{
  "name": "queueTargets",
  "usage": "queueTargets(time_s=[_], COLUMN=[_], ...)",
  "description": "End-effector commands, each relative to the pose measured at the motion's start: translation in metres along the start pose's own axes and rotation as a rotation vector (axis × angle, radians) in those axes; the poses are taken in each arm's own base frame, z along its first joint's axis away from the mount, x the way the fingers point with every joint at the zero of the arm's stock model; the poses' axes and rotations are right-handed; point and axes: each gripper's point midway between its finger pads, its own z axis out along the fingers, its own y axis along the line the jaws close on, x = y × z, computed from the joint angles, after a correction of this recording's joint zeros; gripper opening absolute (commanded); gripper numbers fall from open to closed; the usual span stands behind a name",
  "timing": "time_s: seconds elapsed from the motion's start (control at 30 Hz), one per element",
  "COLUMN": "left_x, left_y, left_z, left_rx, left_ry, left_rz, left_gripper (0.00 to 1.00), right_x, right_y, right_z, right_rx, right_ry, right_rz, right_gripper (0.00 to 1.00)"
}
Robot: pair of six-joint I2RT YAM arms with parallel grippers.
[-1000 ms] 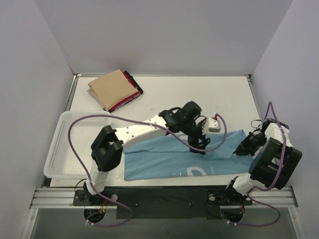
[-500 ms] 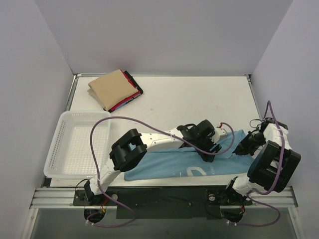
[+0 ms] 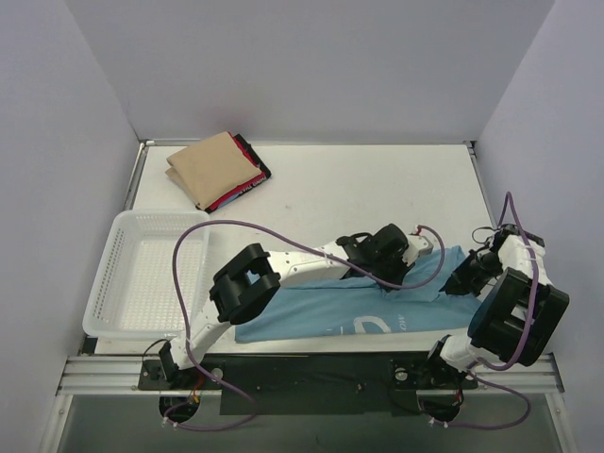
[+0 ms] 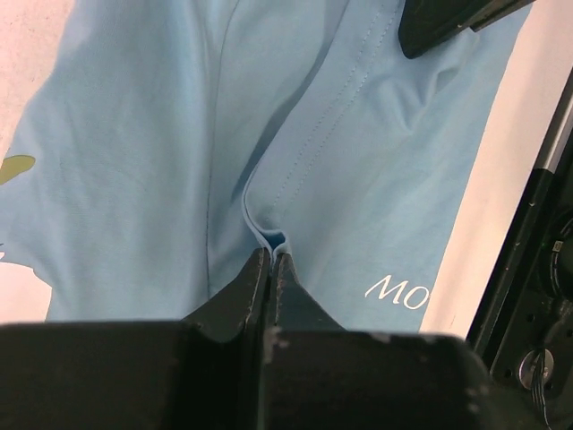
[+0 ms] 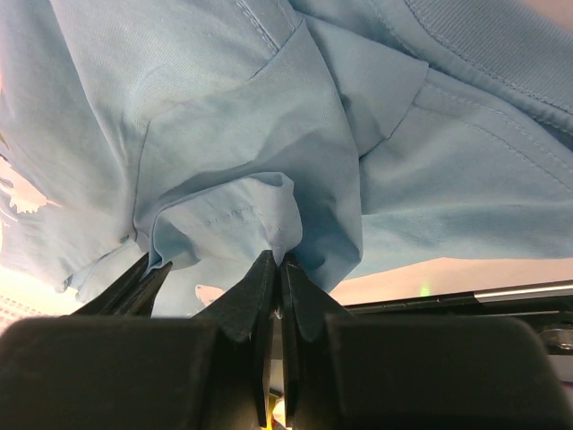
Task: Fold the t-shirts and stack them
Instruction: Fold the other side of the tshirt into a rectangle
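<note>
The light blue t-shirt (image 3: pixel 321 311) lies spread along the table's front edge, with white lettering near its front hem. My left gripper (image 3: pixel 404 276) reaches across to the shirt's right part and is shut on a small raised fold of blue cloth (image 4: pixel 269 240). My right gripper (image 3: pixel 461 280) is shut on a bunched corner of the same shirt (image 5: pixel 269 215) at its right end, and the cloth drapes from it. A folded tan t-shirt (image 3: pixel 209 168) lies on a folded red-and-black one (image 3: pixel 250 179) at the back left.
A white mesh basket (image 3: pixel 118 283) stands at the front left. Purple cables (image 3: pixel 203 226) loop over both arms. The right arm's black finger (image 4: pixel 443 20) shows at the top of the left wrist view. The black front rail (image 4: pixel 537 269) runs close to the shirt's hem.
My left gripper has moved right along the blue shirt, come down and shut on a fold of it. The right gripper has kept its hold and barely moved.
</note>
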Motion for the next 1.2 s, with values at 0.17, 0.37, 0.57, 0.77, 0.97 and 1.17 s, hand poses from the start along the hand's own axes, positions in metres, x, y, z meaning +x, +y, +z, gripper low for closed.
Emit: queueTargets(time_s=[0.17, 0.37, 0.57, 0.77, 0.97, 1.17], left_x=[-0.042, -0.031, -0.029, -0.059, -0.048, -0.056], left_y=[-0.027, -0.026, -0.016, 0.020, 0.030, 0.052], left_z=[-0.037, -0.039, -0.048, -0.036, -0.028, -0.027], left_rx=[0.189, 0.201, 0.212, 0.096, 0.054, -0.061], left_ry=[-0.039, -0.019, -0.023, -0.118, -0.113, -0.134], left_rz=[0.024, 0.044, 0.000, 0.098, 0.095, 0.126], left_gripper=[0.00, 0.00, 0.00, 0.00, 0.00, 0.00], right_x=[0.031, 0.055, 0.049, -0.008, -0.027, -0.056], right_y=[-0.007, -0.003, -0.001, 0.009, 0.012, 0.029], right_z=[-0.016, -0.019, -0.019, -0.018, -0.011, -0.013], right_rx=[0.009, -0.029, -0.044, -0.059, -0.067, -0.173], right_ry=[-0.065, -0.046, -0.070, -0.185, -0.184, -0.388], right_rz=[0.037, 0.172, 0.189, 0.120, -0.005, -0.078], right_gripper=[0.00, 0.00, 0.00, 0.00, 0.00, 0.00])
